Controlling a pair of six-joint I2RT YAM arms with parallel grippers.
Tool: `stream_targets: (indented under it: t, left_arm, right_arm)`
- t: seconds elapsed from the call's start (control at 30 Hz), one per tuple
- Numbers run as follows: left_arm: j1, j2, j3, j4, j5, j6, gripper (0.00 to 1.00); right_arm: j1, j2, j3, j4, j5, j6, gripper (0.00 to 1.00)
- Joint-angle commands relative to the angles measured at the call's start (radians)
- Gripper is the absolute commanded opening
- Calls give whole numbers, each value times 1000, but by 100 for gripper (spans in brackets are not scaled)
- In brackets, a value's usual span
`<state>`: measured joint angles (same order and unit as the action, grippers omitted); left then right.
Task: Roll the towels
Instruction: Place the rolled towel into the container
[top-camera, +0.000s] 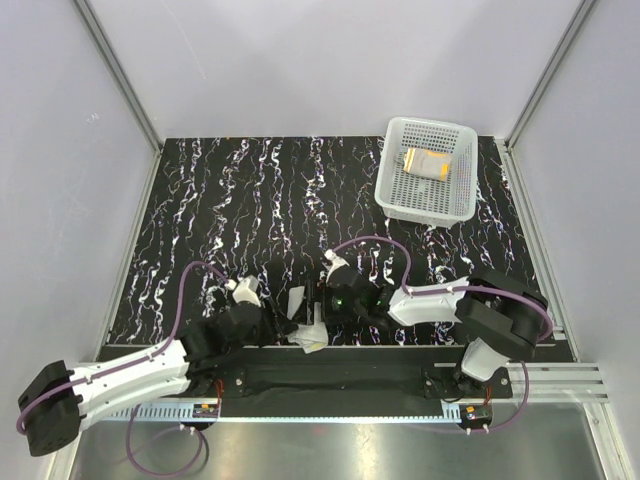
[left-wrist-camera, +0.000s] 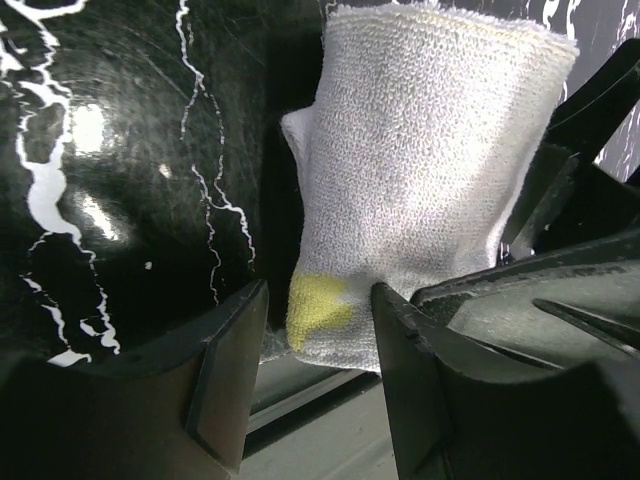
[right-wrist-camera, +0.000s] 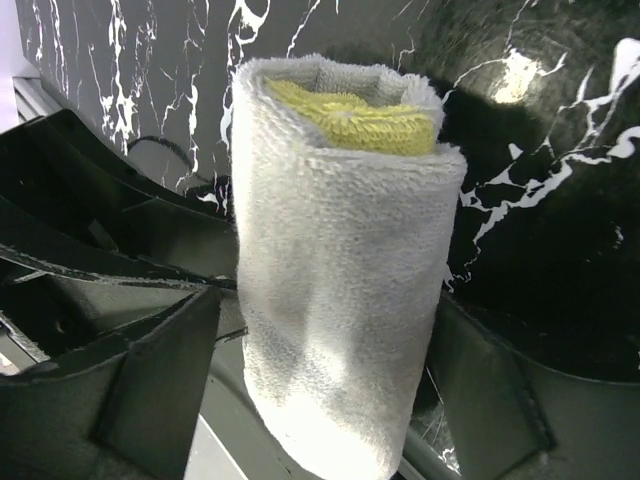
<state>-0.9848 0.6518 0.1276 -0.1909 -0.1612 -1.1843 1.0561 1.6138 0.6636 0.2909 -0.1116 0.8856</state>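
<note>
The yellow towel (top-camera: 310, 336) with its grey-white reverse lies rolled up at the table's near edge, between my two grippers. My right gripper (top-camera: 320, 303) is open around one end of the roll (right-wrist-camera: 340, 300); the yellow inner layers show at the far end. My left gripper (top-camera: 288, 325) is part shut around the other end (left-wrist-camera: 420, 160), where a yellow corner pokes out; a small gap shows beside its left finger (left-wrist-camera: 232, 370). The orange towel (top-camera: 426, 162) lies bundled inside the white basket (top-camera: 392, 195).
The white perforated basket stands at the back right of the black marbled table (top-camera: 250, 200). A black strip and a metal rail (top-camera: 350, 385) run along the near edge, right under the roll. Grey walls close in the sides and back.
</note>
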Motion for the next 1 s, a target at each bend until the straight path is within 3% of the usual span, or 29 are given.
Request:
stream_targets:
  t: [0.0,0.03,0.1,0.17,0.2,0.27,0.3,0.4,0.53,0.77,0.9,0.97]
  left_arm:
    - [0,-11,-34,-27,-9,2,53]
    - [0,-11,-34,-28,-9,-1,53]
    - [0,-11,-36,-19,-9,3,53]
    - [0,-11,-34,-10,-3,14,55]
    - [0,-12,-29,4,0,20,58]
    - [0,-15,-19,-4,3,40,64]
    - [0,-20,1,-25,-1,48,73]
    - [0,-49,59,-105,-18,87,81]
    - [0,-96,156,-235,-64,149,95]
    - [0,-130,337,-432,-143,270,99]
    - [1,-146,340,-440,-144,278,99]
    - [1,-155,331,-438,-130,272,99]
  right_arm:
    - [8,40,14,65,-14,-4,85]
    - [8,52,16,67,-16,-2,82]
    - [15,66,21,92,-36,-2,65]
    - [16,98,22,123,-69,4,44]
    - [15,112,21,163,-82,18,28]
    - [16,152,33,185,-102,30,16]
    - [15,158,40,174,-97,33,14]
    - [4,120,77,64,-48,4,13]
    - [-124,-18,148,-119,-16,-62,7]
    - [-443,-212,327,-429,25,-171,4]
    - [-594,-230,451,-527,105,-126,0]
    - [-642,-223,516,-545,223,-61,0]
